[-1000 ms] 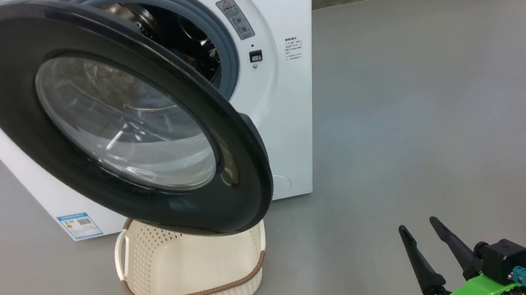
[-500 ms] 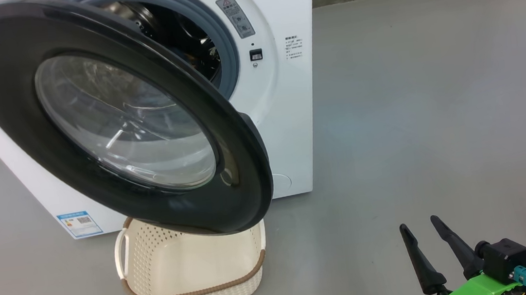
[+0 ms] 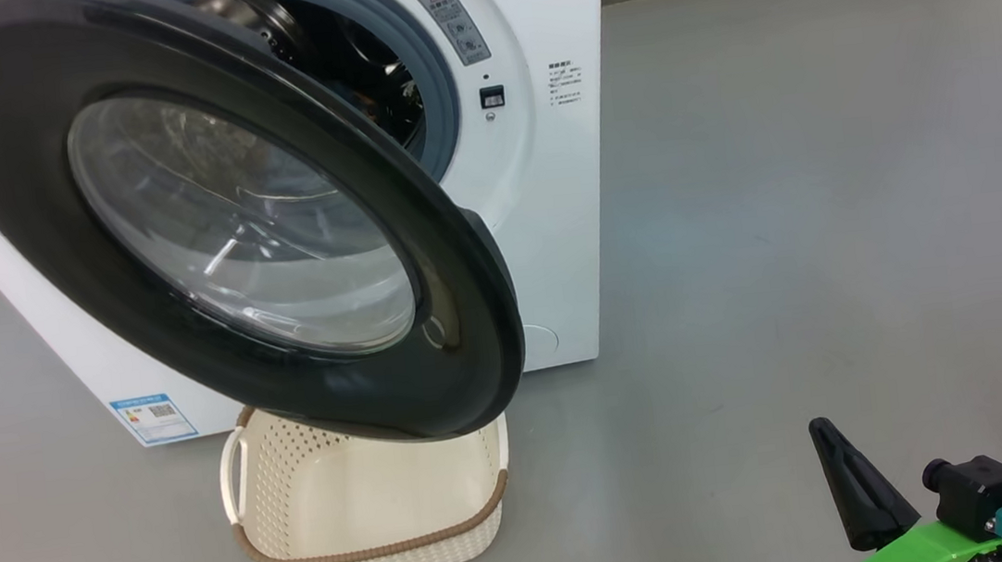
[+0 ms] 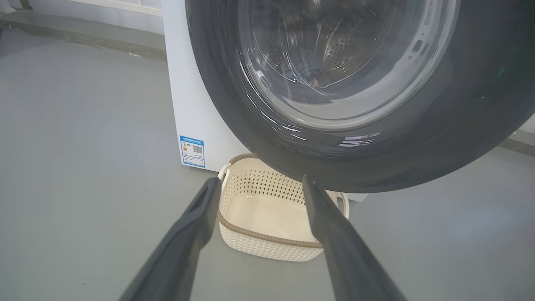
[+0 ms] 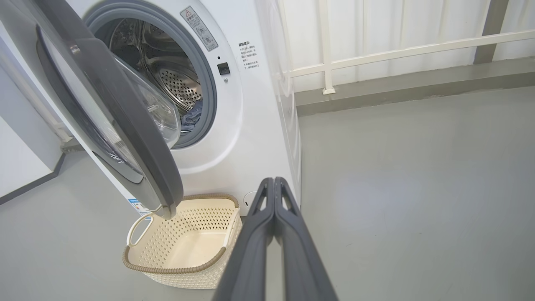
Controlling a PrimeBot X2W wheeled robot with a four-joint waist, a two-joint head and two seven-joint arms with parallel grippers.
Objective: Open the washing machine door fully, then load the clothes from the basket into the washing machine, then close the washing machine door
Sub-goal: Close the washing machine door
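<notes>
You look to be through the loading. The basket stands empty on the floor, under the swung-out washing machine door. A fold of blue cloth, likely the clothes, lies inside the washing machine at the lower lip of its opening. Only shutting the door seems left. Your left end effector hangs low with its fingers spread wide, holding nothing. Your right end effector has its fingers pressed together, empty, well apart from the door.
</notes>
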